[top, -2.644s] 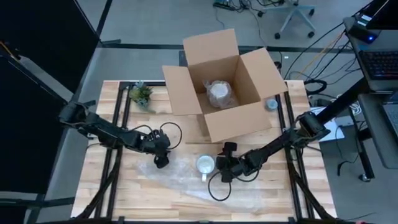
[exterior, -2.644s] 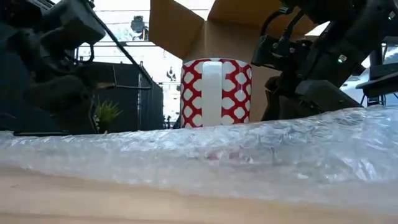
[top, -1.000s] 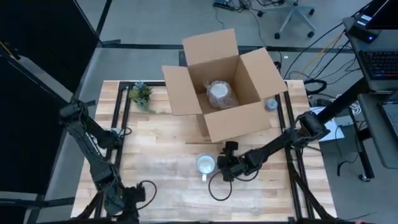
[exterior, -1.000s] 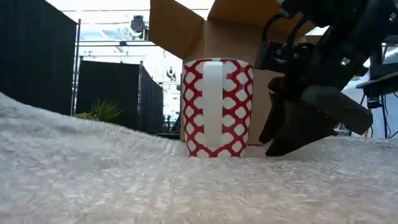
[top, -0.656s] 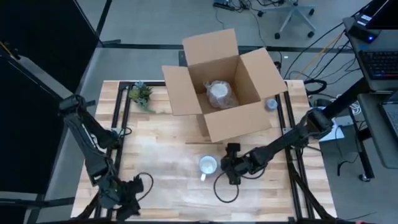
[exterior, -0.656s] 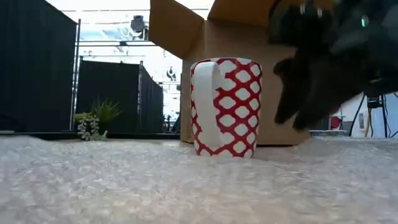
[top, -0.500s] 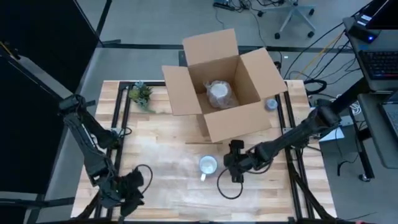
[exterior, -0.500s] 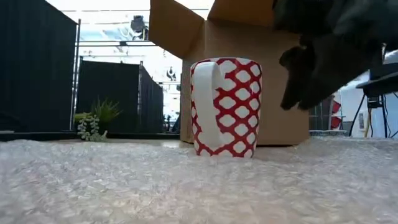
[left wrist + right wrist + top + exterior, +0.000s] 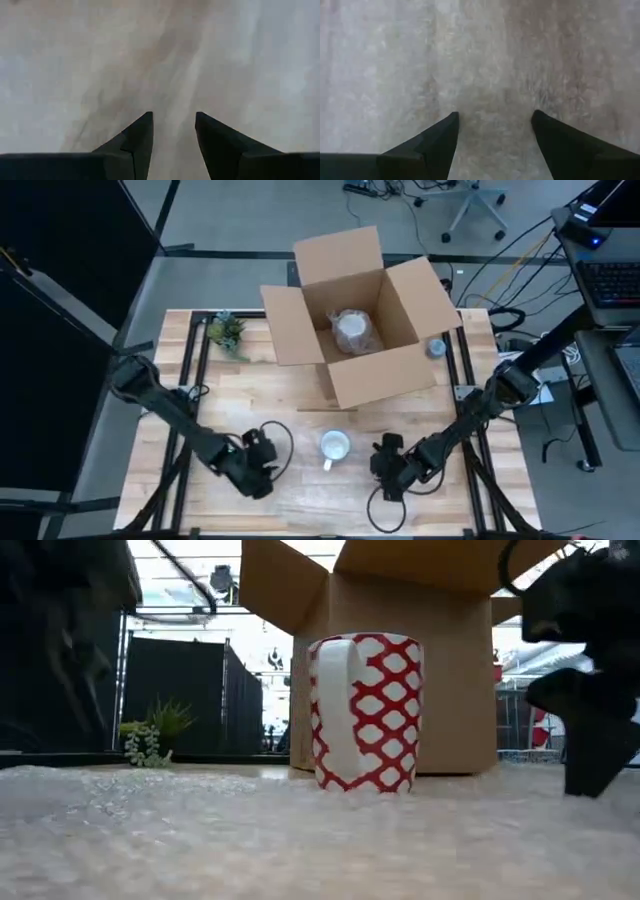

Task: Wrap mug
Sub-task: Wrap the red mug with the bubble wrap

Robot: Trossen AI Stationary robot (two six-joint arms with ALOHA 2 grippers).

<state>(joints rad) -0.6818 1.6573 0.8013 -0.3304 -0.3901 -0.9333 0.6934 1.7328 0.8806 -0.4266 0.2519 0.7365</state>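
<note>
In the lower middle of the high view, the right claw (image 9: pixel 388 477) hangs spread and empty over the bubble wrap (image 9: pixel 300 840), and the left claw (image 9: pixel 255 477) mirrors it, parted and empty. Between them, slightly higher in frame, the red-and-white mug (image 9: pixel 333 446) stands upright on the wrap, handle toward frame bottom. Both claws flank it about equally, so either could lift an edge.

A wooden bench (image 9: pixel 290 395) is covered near its front by a sheet of bubble wrap (image 9: pixel 300 480), on which a mug (image 9: pixel 333 446) stands, while an open cardboard box (image 9: pixel 358 315) and a small plant (image 9: pixel 227 332) are set farther back.
</note>
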